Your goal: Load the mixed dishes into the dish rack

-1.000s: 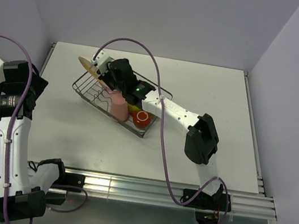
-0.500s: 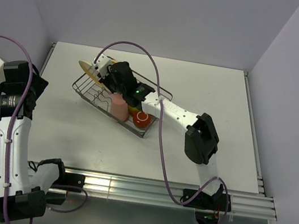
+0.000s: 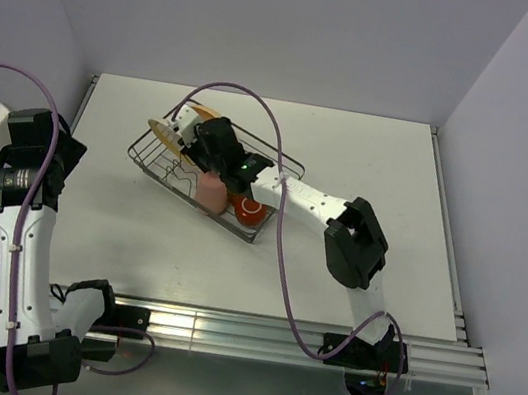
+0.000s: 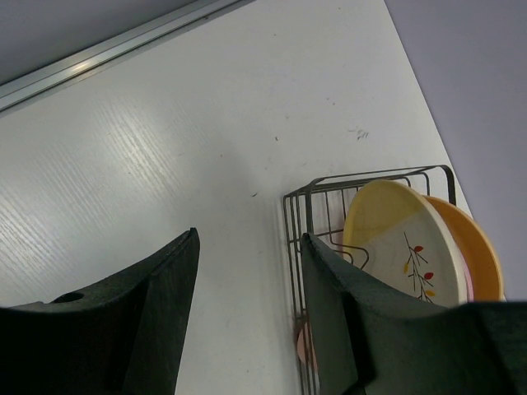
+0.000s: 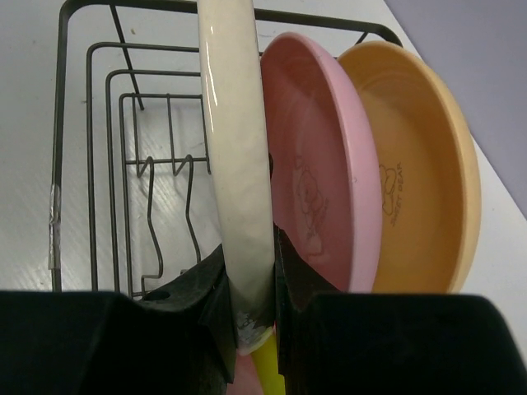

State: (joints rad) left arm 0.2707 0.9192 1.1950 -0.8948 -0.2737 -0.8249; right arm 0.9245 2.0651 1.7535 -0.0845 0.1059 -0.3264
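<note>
As right claw [image 5: 247, 288] grips cream plate [image 5: 237, 164], three total

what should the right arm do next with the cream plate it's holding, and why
Probably ease the cream plate straight down into the divider slot beside the pink plate. The right gripper pinches its rim, holding it upright and parallel to the pink plate and tan-orange plate standing in the dish rack; whether its lower edge is seated yet is hidden.
</note>
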